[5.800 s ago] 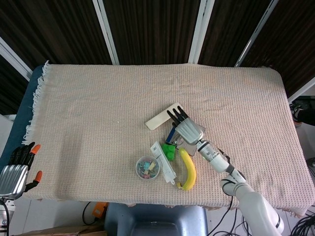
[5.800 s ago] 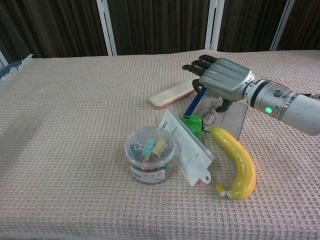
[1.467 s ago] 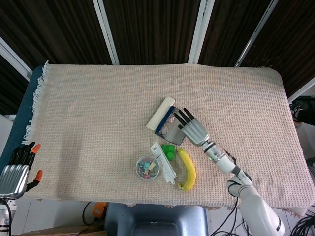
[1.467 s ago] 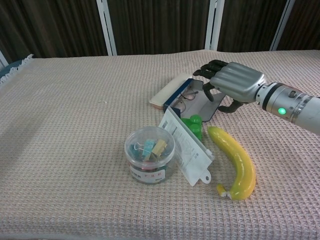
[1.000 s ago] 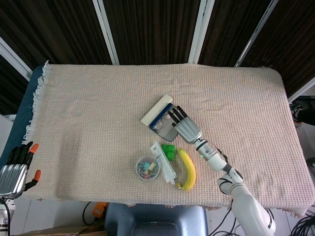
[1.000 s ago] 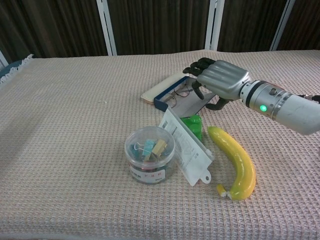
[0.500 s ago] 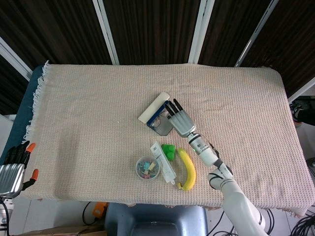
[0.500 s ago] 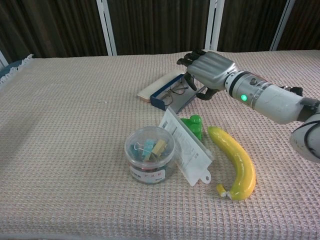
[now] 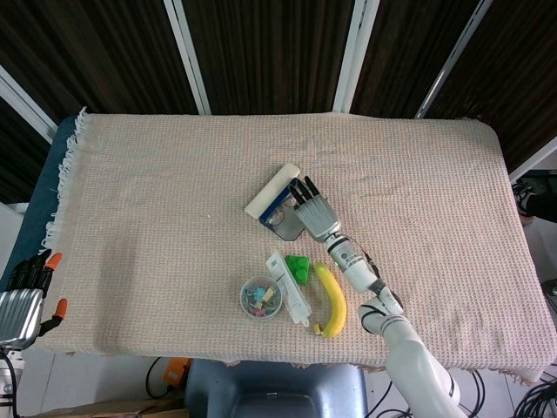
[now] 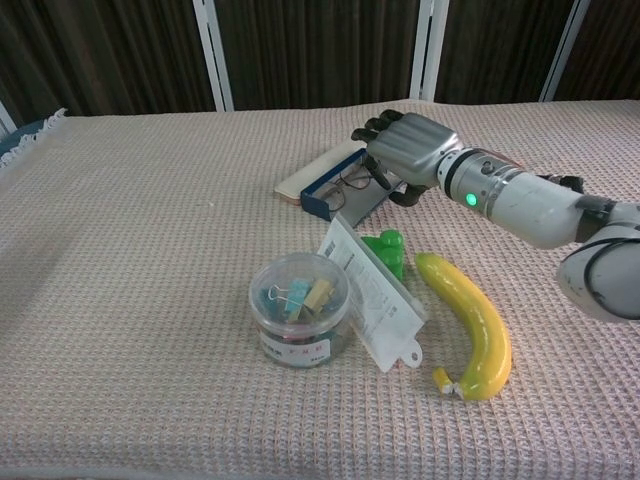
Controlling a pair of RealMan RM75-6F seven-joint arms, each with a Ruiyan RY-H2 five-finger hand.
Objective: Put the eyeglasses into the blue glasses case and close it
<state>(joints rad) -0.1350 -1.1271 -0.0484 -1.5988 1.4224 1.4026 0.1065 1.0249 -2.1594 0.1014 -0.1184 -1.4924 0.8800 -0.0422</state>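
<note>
The blue glasses case (image 9: 277, 205) (image 10: 326, 194) lies open near the table's middle, a separate cream object (image 10: 308, 176) on its far left side. The eyeglasses (image 10: 352, 178) sit inside it. A grey flap (image 10: 372, 203) of the case slopes up on the right. My right hand (image 9: 313, 212) (image 10: 405, 150) rests on that flap, fingers spread over the case's right rim and curling down toward the glasses. It is closing on the flap. My left hand (image 9: 22, 296) hangs off the table's near left corner, fingers apart and empty; the chest view does not show it.
Just in front of the case lie a green object (image 9: 298, 266) (image 10: 385, 248), a white flat packet (image 9: 287, 287) (image 10: 375, 292), a clear tub of binder clips (image 9: 260, 297) (image 10: 298, 308) and a banana (image 9: 332, 300) (image 10: 470, 322). A beige woven cloth (image 9: 157, 192) covers the table.
My right hand has slid the case a little left and away and tipped the grey flap up over it. Earlier the glasses already lay in the open case. The left hand has not moved.
</note>
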